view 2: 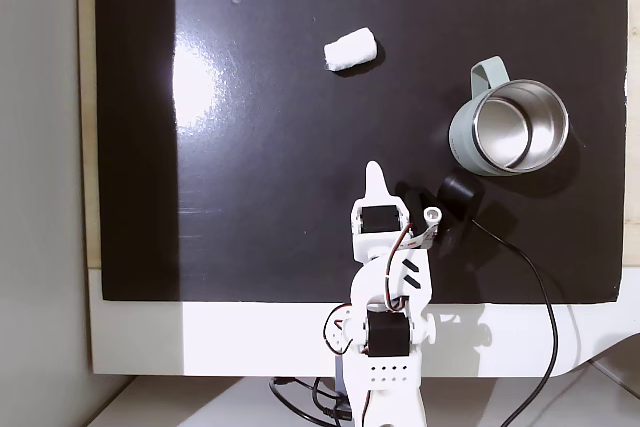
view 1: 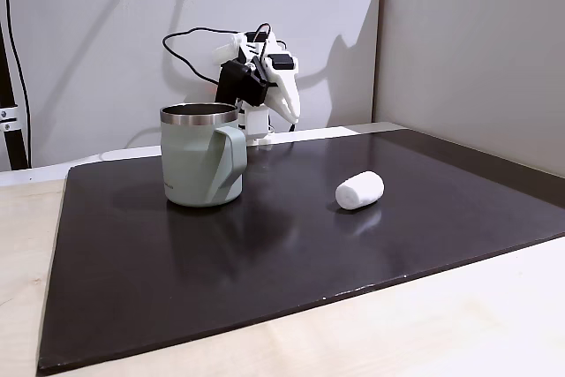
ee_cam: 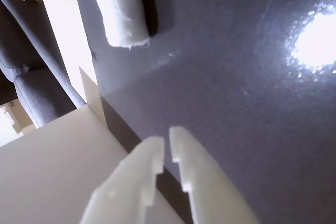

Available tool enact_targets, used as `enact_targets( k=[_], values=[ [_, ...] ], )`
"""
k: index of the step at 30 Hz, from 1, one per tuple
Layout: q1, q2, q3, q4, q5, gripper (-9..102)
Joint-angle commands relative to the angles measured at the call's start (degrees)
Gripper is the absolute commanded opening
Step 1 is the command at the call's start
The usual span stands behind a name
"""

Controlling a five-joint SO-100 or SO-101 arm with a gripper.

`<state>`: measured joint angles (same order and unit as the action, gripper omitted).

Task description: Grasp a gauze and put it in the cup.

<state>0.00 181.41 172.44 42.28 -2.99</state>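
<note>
The gauze (view 1: 359, 190) is a small white roll lying on its side on the dark mat, right of the cup (view 1: 199, 161) in a fixed view. The pale green cup stands upright with its steel rim up and handle toward the camera. From above, the gauze (view 2: 349, 49) lies far from the arm and the cup (view 2: 458, 137) is to the right. My gripper (view 2: 375, 169) is folded back near the arm's base, shut and holding nothing. In the wrist view the white fingertips (ee_cam: 167, 139) nearly touch, with the gauze (ee_cam: 123, 11) well beyond them at the top.
The dark mat (view 1: 265, 253) covers most of the light table (view 1: 494, 306). A black cable (view 2: 535, 287) runs from the arm's base past the cup. A bright glare spot (view 2: 195, 82) sits on the mat's left side. A wall stands behind the arm.
</note>
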Motion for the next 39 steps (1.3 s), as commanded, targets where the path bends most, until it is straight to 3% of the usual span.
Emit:
enact_targets(
  k=[1,10,21,28,34,39],
  values=[
    [0.79,0.7,-0.26,0.0,0.09,0],
    [-0.44,-2.37,-10.11,5.45,0.18,0],
    [-1.67,-46.14,-48.34,13.27,2.2,0],
    [-2.46,-59.85,-63.54,15.12,2.29,0],
    [-1.58,-81.65,-84.99,26.19,5.19,0],
    [-1.14,-91.14,-93.78,28.04,7.47,4]
  ],
)
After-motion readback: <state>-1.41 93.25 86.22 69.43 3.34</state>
